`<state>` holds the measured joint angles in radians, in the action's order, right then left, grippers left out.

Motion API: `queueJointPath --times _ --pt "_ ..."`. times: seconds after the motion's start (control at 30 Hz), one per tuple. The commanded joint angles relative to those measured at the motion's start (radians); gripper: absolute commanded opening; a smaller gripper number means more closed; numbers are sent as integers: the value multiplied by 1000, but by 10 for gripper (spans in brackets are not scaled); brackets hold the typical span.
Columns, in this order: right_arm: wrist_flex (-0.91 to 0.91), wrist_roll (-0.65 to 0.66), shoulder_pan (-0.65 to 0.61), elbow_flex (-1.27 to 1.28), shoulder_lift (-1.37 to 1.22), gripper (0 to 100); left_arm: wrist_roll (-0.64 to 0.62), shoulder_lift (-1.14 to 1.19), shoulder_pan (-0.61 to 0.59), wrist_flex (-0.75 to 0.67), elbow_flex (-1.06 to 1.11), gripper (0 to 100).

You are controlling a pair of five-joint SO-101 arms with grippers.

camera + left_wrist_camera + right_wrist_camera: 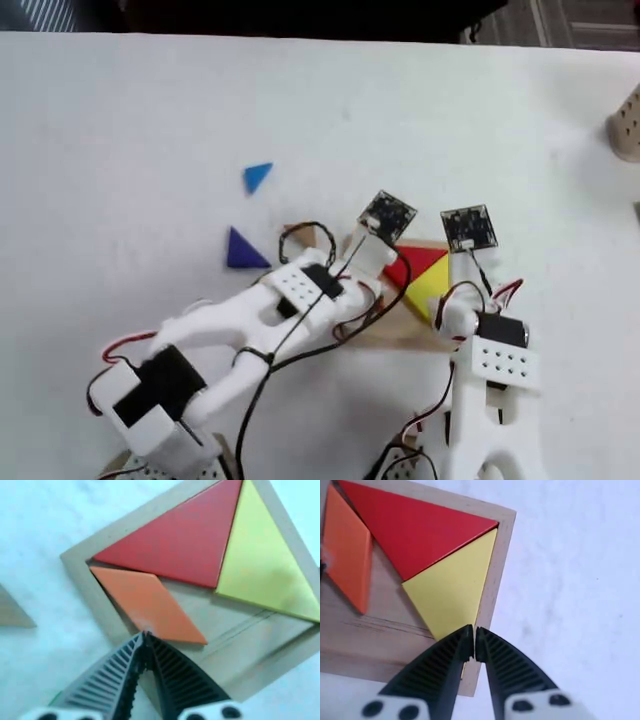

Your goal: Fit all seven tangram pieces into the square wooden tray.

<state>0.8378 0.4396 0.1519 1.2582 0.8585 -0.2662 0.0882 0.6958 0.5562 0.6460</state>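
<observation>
fingers together, the left gripper is sitting at the orange parallelogram, and a hard shove is risking wedging it against the tray rim.

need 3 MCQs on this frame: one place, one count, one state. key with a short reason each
1. Where is the orange piece?
A) in the tray
B) off the tray
C) in a claw

2. How many blue triangles lie on the table?
A) one
B) two
C) four

3. The left claw is:
A) wide open
B) shut
C) gripping a blue triangle

Key: 1A, it lies flat inside the rim. 2B, one light, one dark, both off the tray. 3B, its tips meet with nothing between.
</observation>
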Motion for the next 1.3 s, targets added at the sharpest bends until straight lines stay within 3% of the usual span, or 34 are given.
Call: queueJointPath --times 0.0,0.17,0.37,0.6,0.7,0.87,1.1,1.27 --pt "-21 -8 2 -14 4 18 -11 -162 -12 18 12 21" --pt "-22 -8 2 -14 4 18 -9 -303 31 -115 150 21" --pt "-22 -8 1 -14 4 18 -11 -171 142 -207 98 21" --pt "-22 -8 1 -14 4 18 -12 84 122 -135 -91 21" --pt "-22 -8 2 -14 4 18 -41 79 90 -34 -115 21" --pt "-22 -8 2 -14 4 18 -46 77 -1 18 -109 21" --pt "-22 -8 2 -14 4 18 -44 73 12 18 -118 21" --pt "-22 -11 2 -14 4 18 -38 -62 10 49 -89 21"
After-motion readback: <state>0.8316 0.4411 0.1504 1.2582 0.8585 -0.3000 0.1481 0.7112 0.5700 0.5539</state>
